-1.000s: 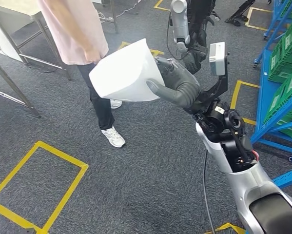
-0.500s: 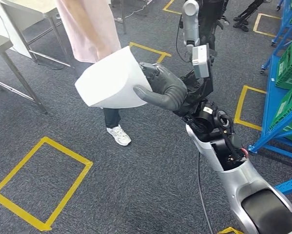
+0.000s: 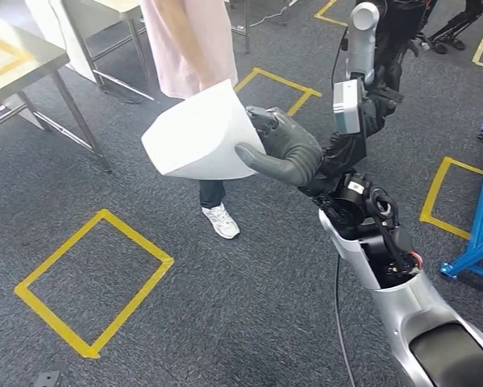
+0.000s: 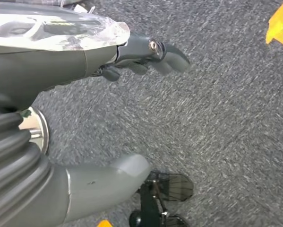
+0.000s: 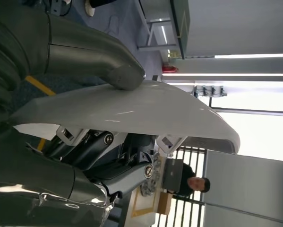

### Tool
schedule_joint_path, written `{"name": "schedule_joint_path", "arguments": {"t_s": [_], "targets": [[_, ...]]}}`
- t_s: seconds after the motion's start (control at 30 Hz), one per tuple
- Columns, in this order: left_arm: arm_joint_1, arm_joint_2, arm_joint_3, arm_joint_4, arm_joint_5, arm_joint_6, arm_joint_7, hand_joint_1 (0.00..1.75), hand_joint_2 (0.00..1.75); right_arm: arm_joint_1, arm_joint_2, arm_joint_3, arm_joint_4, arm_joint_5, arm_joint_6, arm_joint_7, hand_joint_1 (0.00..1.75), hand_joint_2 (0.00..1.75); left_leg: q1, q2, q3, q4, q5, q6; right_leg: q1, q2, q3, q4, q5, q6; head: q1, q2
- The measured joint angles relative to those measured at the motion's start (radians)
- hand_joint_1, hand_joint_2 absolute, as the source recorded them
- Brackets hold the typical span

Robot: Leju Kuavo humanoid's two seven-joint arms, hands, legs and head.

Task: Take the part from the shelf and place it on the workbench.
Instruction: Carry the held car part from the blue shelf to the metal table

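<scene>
Floor: grey carpet (image 3: 257,306), yellow tape squares (image 3: 96,278).
Part: white curved smooth plastic shell (image 3: 196,137); probably light, stiff, slippery.
Right hand (image 3: 284,149): grasping shell at edge, thumb above.
Left hand (image 4: 97,118): released, holding nothing.
Counter: metal counter (image 3: 19,60) far left.

Workshop: floor tape (image 3: 96,278), steel workbench (image 3: 19,60)

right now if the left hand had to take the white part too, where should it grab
Probably the free narrower end of the white part, coming from the side away from the right robot hand. That robot hand already pinches the wide end, thumb on one face and fingers on the other, and the curved shell tapers away from it. The left robot hand holds nothing.
</scene>
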Motion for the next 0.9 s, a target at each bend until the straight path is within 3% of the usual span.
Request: {"name": "schedule_joint_path", "arguments": {"t_s": [0.07,0.13,0.17,0.2,0.23,0.27,0.3,0.37,0.4,0.5,0.53,0.57,0.63,0.67,0.7,0.73,0.77,0.83,0.9], "targets": [[-0.001,0.003,0.0,0.0,0.0,0.0,0.0,0.0,1.75,-0.002,0.003,0.001,0.002,0.0,0.0,-0.001,1.75,1.75,-0.001,0.025,-0.029,0.061,-0.039,-0.009,-0.005,-0.014,0.005,-0.01,0.006,-0.007,-0.011,0.0],[-0.002,0.004,0.0,0.0,0.0,0.0,0.0,0.0,1.75,-0.002,0.003,0.001,0.005,0.0,0.0,-0.001,1.75,1.75,0.0,0.051,-0.096,0.197,-0.103,-0.018,-0.004,-0.028,0.003,-0.01,0.006,-0.01,-0.026,0.0],[-0.002,0.003,0.0,0.0,0.0,0.0,0.0,0.0,1.75,-0.002,0.003,0.001,0.007,0.0,0.0,0.0,1.75,1.75,0.001,0.055,-0.127,0.26,-0.124,-0.021,-0.004,-0.036,0.002,-0.009,0.006,-0.01,-0.032,0.0],[-0.001,0.002,0.0,0.0,0.0,0.0,0.0,0.0,1.75,-0.001,0.003,0.002,0.009,0.0,0.0,0.0,1.75,1.75,0.002,0.057,-0.144,0.291,-0.127,-0.024,-0.004,-0.043,0.001,-0.009,0.006,-0.01,-0.036,0.0],[0.0,0.001,0.0,0.0,0.0,0.0,0.0,0.0,1.75,-0.001,0.003,0.002,0.011,0.0,0.0,0.0,1.75,1.75,0.003,0.059,-0.14,0.281,-0.11,-0.026,-0.004,-0.05,0.001,-0.008,0.005,-0.01,-0.041,0.0],[0.0,0.001,0.0,0.0,0.001,0.0,0.0,0.0,1.75,-0.001,0.004,0.002,0.013,0.0,0.001,0.0,1.75,1.75,0.005,0.063,-0.115,0.231,-0.079,-0.026,-0.004,-0.056,0.002,-0.006,0.004,-0.008,-0.045,0.0],[0.0,0.002,0.0,0.0,0.002,0.0,0.001,0.0,1.75,-0.001,0.004,0.002,0.014,0.0,0.001,0.0,1.75,1.75,0.006,0.071,-0.075,0.155,-0.044,-0.026,-0.003,-0.062,0.003,-0.004,0.001,-0.005,-0.048,0.0],[-0.001,0.003,0.0,0.0,0.003,0.0,0.001,0.0,1.75,-0.003,0.006,0.003,0.014,0.002,0.002,0.0,1.75,1.75,0.004,0.085,-0.012,0.031,-0.003,-0.018,0.001,-0.069,0.001,0.0,-0.004,0.003,-0.053,0.0],[-0.002,0.004,0.0,0.0,0.003,0.0,0.001,0.0,1.75,-0.005,0.007,0.003,0.015,0.003,0.003,0.0,1.75,1.75,0.001,0.088,0.001,0.004,0.0,-0.012,0.004,-0.073,0.001,0.002,-0.006,0.008,-0.052,0.0],[0.0,0.002,0.0,0.0,0.003,0.0,0.001,0.0,1.75,-0.007,0.009,0.004,0.016,0.004,0.005,0.001,1.75,1.75,0.001,0.074,0.002,0.001,-0.003,0.008,0.004,-0.079,0.001,0.007,-0.015,0.021,-0.046,0.0],[0.001,0.002,0.0,0.0,0.003,0.0,0.001,0.0,1.75,-0.007,0.009,0.004,0.016,0.004,0.005,0.001,1.75,1.75,0.002,0.07,0.003,0.0,-0.002,0.014,0.003,-0.072,-0.007,0.026,-0.03,0.025,-0.043,0.0],[0.0,0.003,0.0,0.0,0.003,0.0,0.001,0.0,1.75,-0.008,0.009,0.004,0.017,0.004,0.005,0.002,1.75,1.75,0.004,0.066,0.004,-0.001,-0.001,0.019,0.001,-0.062,-0.025,0.067,-0.055,0.03,-0.037,0.0],[0.0,0.003,0.0,0.0,0.003,0.0,0.001,0.0,1.75,-0.009,0.009,0.005,0.018,0.004,0.005,0.003,1.75,1.75,0.005,0.059,0.005,-0.001,-0.002,0.026,-0.001,-0.04,-0.089,0.21,-0.125,0.035,-0.022,0.0],[0.0,0.003,0.0,0.0,0.003,0.0,0.001,0.0,1.75,-0.009,0.009,0.005,0.019,0.004,0.005,0.004,1.75,1.75,0.004,0.054,0.006,0.0,-0.002,0.027,-0.001,-0.035,-0.123,0.282,-0.15,0.035,-0.015,0.0],[0.0,0.003,0.0,0.0,0.003,0.0,0.001,0.0,1.75,-0.009,0.009,0.005,0.02,0.003,0.005,0.004,1.75,1.75,0.003,0.048,0.006,0.0,-0.002,0.028,-0.001,-0.033,-0.146,0.326,-0.158,0.035,-0.011,0.0],[0.0,0.002,0.0,0.0,0.003,0.0,0.001,0.0,1.75,-0.008,0.009,0.005,0.021,0.003,0.005,0.004,1.75,1.75,0.002,0.041,0.008,0.0,-0.003,0.028,-0.001,-0.032,-0.15,0.328,-0.145,0.032,-0.007,0.0],[0.0,0.002,0.0,0.0,0.003,0.0,0.001,0.0,1.75,-0.008,0.009,0.005,0.022,0.003,0.005,0.004,1.75,1.75,0.001,0.033,0.01,0.0,-0.003,0.028,-0.001,-0.029,-0.132,0.285,-0.111,0.028,-0.004,0.0],[0.0,0.001,0.0,0.0,0.003,0.0,0.001,0.0,1.75,-0.01,0.009,0.005,0.022,0.002,0.006,0.004,1.75,1.75,0.0,0.018,0.014,0.0,-0.004,0.026,0.001,-0.008,-0.066,0.135,-0.032,0.013,0.003,0.0],[-0.001,0.0,0.0,0.0,0.003,0.0,0.001,0.0,1.75,-0.014,0.009,0.005,0.023,0.002,0.006,0.004,1.75,1.75,0.0,0.006,0.007,0.002,-0.003,0.02,0.004,0.014,-0.019,0.033,0.001,0.003,0.004,0.0]]}}
